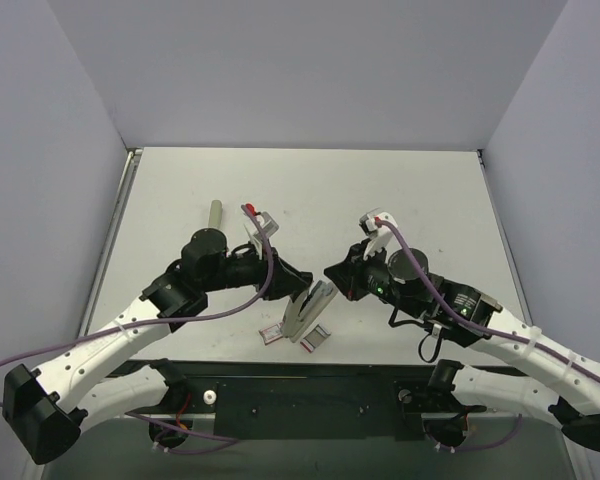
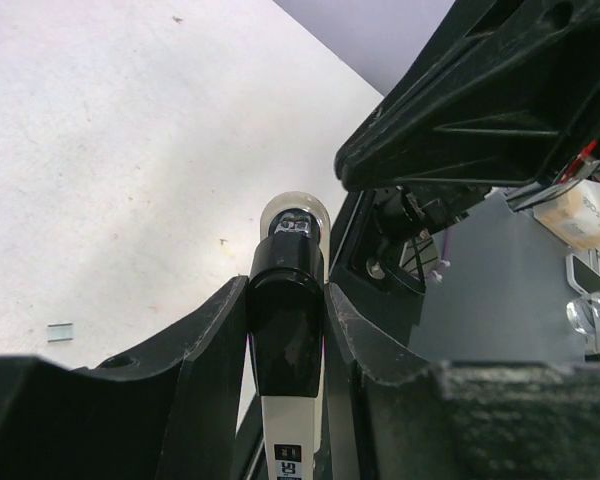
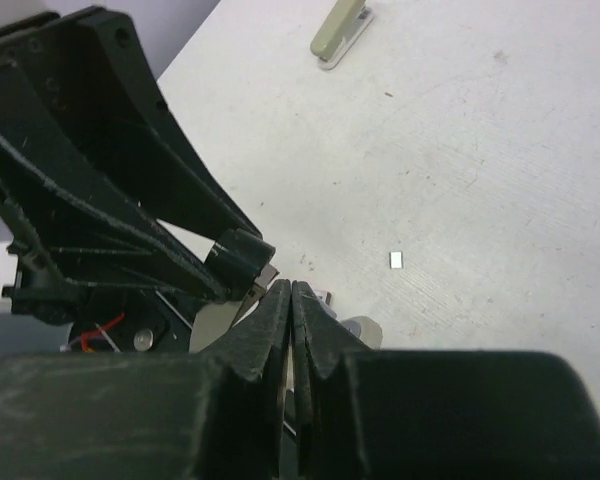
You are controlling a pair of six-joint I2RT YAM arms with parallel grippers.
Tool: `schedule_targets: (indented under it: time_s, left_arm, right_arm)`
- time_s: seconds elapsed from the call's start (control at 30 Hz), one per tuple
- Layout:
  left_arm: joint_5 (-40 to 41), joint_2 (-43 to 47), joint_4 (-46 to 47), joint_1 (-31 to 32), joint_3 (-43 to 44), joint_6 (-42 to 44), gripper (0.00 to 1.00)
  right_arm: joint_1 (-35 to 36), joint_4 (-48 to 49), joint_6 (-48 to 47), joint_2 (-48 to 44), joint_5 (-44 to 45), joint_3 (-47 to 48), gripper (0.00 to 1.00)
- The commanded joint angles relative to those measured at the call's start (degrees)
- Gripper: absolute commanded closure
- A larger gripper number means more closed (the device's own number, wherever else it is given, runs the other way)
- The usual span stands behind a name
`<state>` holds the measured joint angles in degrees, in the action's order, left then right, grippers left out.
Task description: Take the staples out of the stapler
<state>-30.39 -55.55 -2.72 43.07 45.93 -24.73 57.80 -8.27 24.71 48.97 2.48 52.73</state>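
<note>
The stapler point(image 1: 308, 308) is a slim beige bar with a black end, held tilted in the air above the table's front part with its halves spread apart. My left gripper point(image 1: 301, 280) is shut on it; the left wrist view shows the black end point(image 2: 285, 330) clamped between both fingers of the gripper point(image 2: 285, 292). My right gripper point(image 1: 332, 272) is just right of the stapler's top, and its jaws point(image 3: 291, 290) are pressed together beside the beige body point(image 3: 214, 325). A tiny silvery staple strip point(image 3: 396, 260) lies on the table; it also shows in the left wrist view point(image 2: 59, 331).
A second beige stapler-shaped bar point(image 1: 215, 213) lies at the back left, also in the right wrist view point(image 3: 342, 28). A small red-and-white box point(image 1: 270, 335) and a small grey box point(image 1: 315, 339) lie by the front edge under the stapler.
</note>
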Motion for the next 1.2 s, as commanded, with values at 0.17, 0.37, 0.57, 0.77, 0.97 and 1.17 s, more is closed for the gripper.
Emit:
schedule_targets:
  time_s: [0.17,0.37,0.57,0.77,0.97,1.17]
  left_arm:
    - [5.0,-1.5,4.6,0.1,6.0,2.1,1.0]
    - [6.7,-1.8,6.0,0.3,6.1,2.9,1.0]
    - [8.3,-1.9,7.2,0.3,6.5,3.5,1.0]
    - [10.3,-2.3,8.5,0.3,7.0,3.7,1.0]
    - [11.1,-4.3,10.2,0.3,8.1,3.8,1.0]
    - [12.1,-5.7,11.9,0.3,8.4,3.4,1.0]
  right_arm:
    - [-0.1,7.7,11.2,6.3,10.9,0.2,1.0]
    - [-1.4,9.8,15.9,9.7,11.1,0.4,1.0]
    - [-3.0,10.0,19.6,11.8,11.0,-0.9,1.0]
    - [-4.3,12.1,21.2,12.7,10.4,-4.3,1.0]
    - [-4.5,12.2,20.8,13.6,10.5,-5.2,1.0]
    - [-4.5,10.4,18.4,14.0,11.1,-4.3,1.0]
